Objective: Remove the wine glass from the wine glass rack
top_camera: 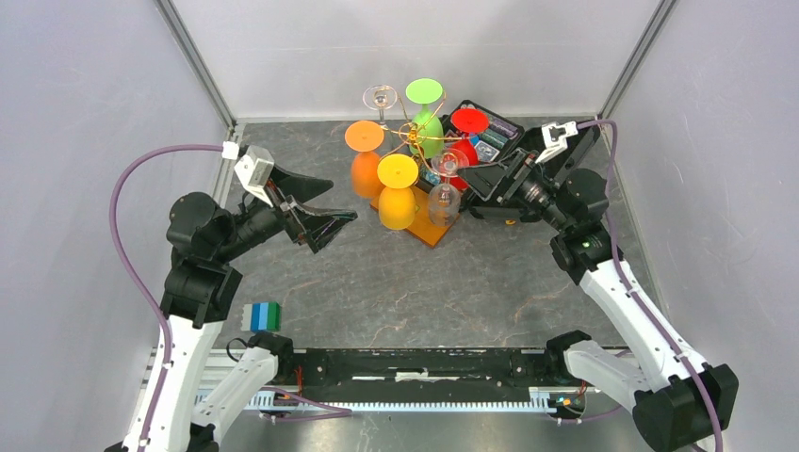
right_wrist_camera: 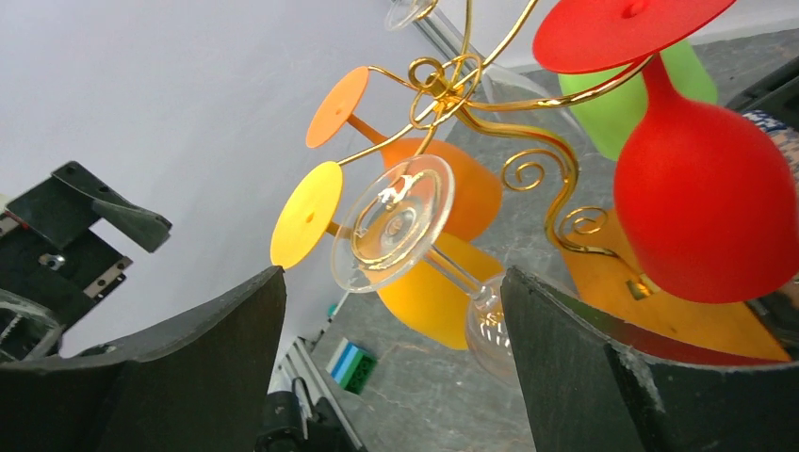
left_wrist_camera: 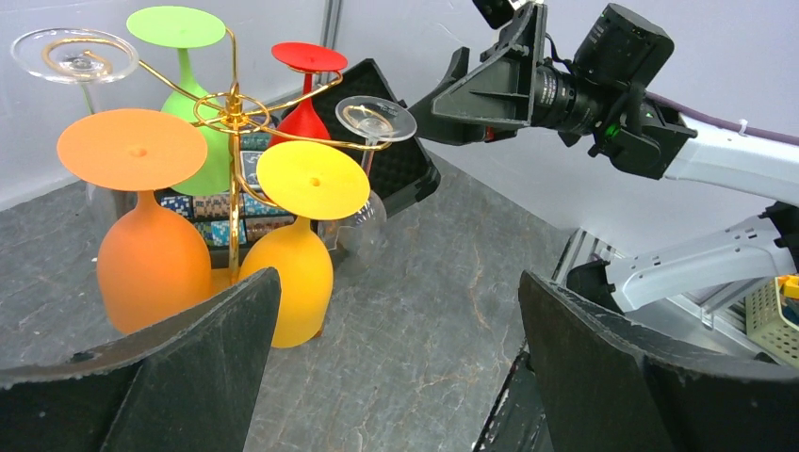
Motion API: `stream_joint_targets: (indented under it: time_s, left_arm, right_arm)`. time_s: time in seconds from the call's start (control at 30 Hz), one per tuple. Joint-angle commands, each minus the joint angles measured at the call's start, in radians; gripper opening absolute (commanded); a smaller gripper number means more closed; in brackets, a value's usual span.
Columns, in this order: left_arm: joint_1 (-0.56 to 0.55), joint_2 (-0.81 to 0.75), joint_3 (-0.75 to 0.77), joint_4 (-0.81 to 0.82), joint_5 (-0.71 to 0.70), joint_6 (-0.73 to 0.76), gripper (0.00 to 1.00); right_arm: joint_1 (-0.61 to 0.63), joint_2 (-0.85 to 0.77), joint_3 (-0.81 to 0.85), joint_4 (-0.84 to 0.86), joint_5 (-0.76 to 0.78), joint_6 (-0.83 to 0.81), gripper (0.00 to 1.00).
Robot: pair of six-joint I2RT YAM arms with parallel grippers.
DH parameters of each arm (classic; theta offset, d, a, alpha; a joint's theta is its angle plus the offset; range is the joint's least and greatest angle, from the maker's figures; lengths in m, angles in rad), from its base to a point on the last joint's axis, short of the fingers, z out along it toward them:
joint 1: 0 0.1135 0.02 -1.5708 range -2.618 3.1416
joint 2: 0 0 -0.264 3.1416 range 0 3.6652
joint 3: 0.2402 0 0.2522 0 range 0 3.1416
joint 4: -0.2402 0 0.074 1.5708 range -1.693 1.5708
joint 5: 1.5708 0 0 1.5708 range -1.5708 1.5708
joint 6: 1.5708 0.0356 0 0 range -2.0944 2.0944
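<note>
1. Two grippers flank the rack. Your left gripper (top_camera: 327,226) hangs nearer the bases, its fingers spread wide on nothing, well apart from the glasses.
2. Your right gripper (top_camera: 468,181) is spread too, with the clear stemmed wine glass (right_wrist_camera: 394,224) just ahead of its fingertips (right_wrist_camera: 188,377). You cannot tell whether they touch it.
3. That glass hangs upside down on the thin gold wire wine glass rack (top_camera: 412,134), which has a flat orange-brown wooden base. An opaque yellow glass (top_camera: 398,196) hangs just beside it.
4. Farthest back lies a black textured case (left_wrist_camera: 410,174).
</note>
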State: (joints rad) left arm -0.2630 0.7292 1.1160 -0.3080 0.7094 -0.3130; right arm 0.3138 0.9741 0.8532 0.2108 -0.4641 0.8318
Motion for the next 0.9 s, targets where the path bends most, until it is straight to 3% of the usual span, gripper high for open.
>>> stream_joint_targets:
  time_s: [0.0, 0.13, 0.3, 0.5, 0.6, 0.87]
  left_arm:
    - [0.004, 0.004, -0.021, 0.082, 0.032, -0.05, 1.0]
    - [0.004, 0.01, -0.03, 0.085, 0.023, -0.058, 1.0]
    - [0.004, -0.001, -0.053, 0.083, -0.02, -0.054, 1.0]
    - [0.004, 0.005, -0.042, 0.028, -0.104, -0.029, 1.0]
    - [0.004, 0.006, -0.042, 0.012, -0.142, -0.024, 1.0]
    - [0.004, 0.024, -0.032, -0.044, -0.186, 0.006, 1.0]
  right_arm:
    - [0.047, -0.002, -0.018, 0.096, 0.112, 0.127, 0.88]
    - [0.068, 0.01, -0.046, 0.124, 0.169, 0.202, 0.87]
    - [0.07, 0.041, -0.011, 0.023, 0.24, 0.269, 0.74]
    - [0.074, 0.05, -0.001, 0.012, 0.279, 0.31, 0.66]
    - [0.077, 0.061, 0.019, 0.0, 0.291, 0.312, 0.55]
    - [0.091, 0.096, 0.079, -0.051, 0.306, 0.317, 0.45]
